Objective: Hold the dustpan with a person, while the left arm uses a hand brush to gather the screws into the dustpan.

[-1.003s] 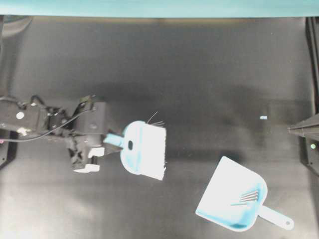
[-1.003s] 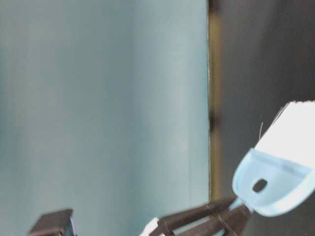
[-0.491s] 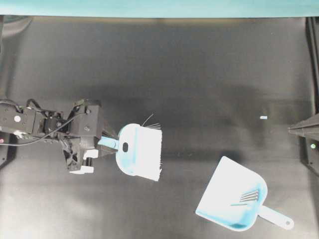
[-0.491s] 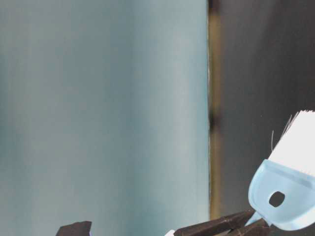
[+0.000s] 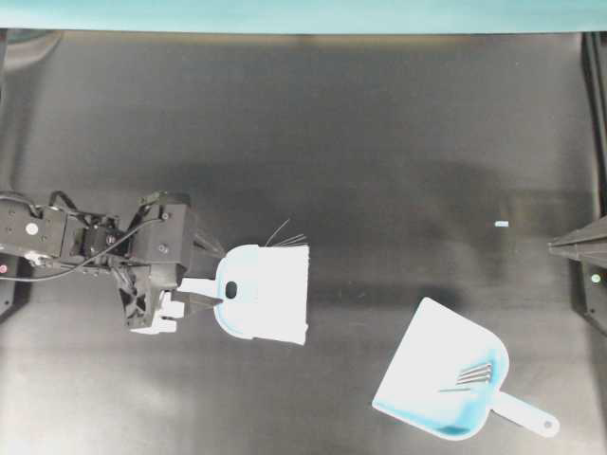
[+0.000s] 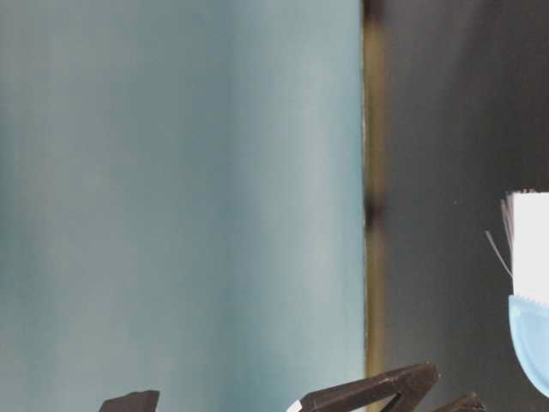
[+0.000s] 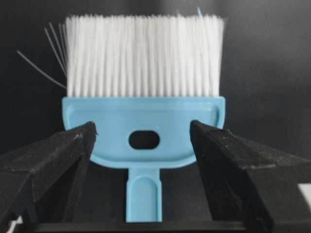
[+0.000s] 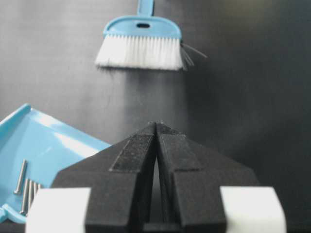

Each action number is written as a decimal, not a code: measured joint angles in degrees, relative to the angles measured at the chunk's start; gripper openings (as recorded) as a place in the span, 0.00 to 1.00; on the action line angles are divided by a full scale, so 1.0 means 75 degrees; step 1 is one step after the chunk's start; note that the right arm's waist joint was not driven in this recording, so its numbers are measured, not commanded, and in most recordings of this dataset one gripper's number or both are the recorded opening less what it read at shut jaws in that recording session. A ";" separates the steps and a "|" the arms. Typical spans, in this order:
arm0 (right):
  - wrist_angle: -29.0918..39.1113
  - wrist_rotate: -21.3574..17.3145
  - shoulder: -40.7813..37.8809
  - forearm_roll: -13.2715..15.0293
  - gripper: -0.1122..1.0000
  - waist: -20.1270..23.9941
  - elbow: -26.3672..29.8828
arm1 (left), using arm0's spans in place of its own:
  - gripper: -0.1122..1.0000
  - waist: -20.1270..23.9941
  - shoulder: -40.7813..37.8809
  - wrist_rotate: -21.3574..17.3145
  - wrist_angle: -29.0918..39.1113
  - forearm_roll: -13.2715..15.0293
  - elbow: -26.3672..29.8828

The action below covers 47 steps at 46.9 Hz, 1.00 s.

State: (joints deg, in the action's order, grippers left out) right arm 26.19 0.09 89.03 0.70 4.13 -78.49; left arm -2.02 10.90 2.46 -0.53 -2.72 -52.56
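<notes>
Now hand brush [image 7: 144, 104] loose between wide-open left hand [image 7: 143, 145] fingers, unheld.

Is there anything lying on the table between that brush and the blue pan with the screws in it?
Nothing visible does. The hand brush lies by the open left gripper, and the dark table between its bristles and the dustpan looks bare. The screws already lie inside the pan.

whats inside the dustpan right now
A small cluster of thin silvery screws lies in the dustpan, near its rounded back by the handle. They overlap, so an exact count is unclear. Nothing else shows inside.
</notes>
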 measured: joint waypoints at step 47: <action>0.0000 0.0000 0.0012 0.0000 0.09 0.0000 0.0000 | 0.77 0.0199 0.6352 -0.0035 -0.0434 0.0000 -0.2355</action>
State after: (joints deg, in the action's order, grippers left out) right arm 26.19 0.09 89.12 0.70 4.13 -78.49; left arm -0.53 58.54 2.20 -3.78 -2.72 -70.22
